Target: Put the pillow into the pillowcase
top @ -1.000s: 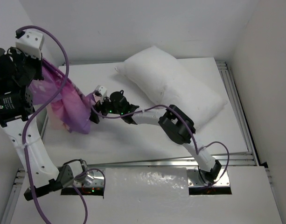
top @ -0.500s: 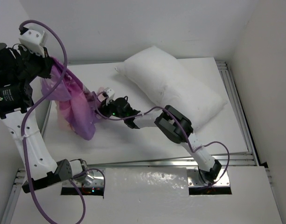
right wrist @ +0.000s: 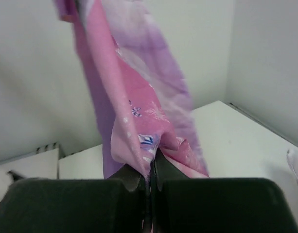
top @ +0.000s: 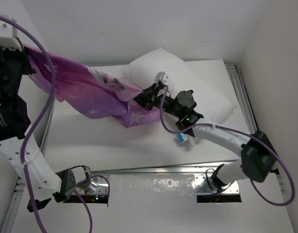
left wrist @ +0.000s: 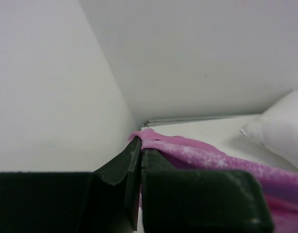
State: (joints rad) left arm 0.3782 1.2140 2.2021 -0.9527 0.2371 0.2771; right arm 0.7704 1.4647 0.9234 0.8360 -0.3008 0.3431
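Table (top: 139, 143) white, walls (top: 139, 29) white | left hand (left wrist: 140, 144), right hand (right wrist: 151, 166) each clamped on pillowcase (top: 90, 92) | pillow (top: 202, 94) at back

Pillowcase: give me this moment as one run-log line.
left pincer: shut on pillowcase | right pincer: shut on pillowcase | pillowcase: stretched between them, above table | pillow: on table, not in case

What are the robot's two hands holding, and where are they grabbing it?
Both hold the pillowcase, stretched between them. The left gripper pinches one end, raised high; the right gripper pinches the opposite end, by the pillow.
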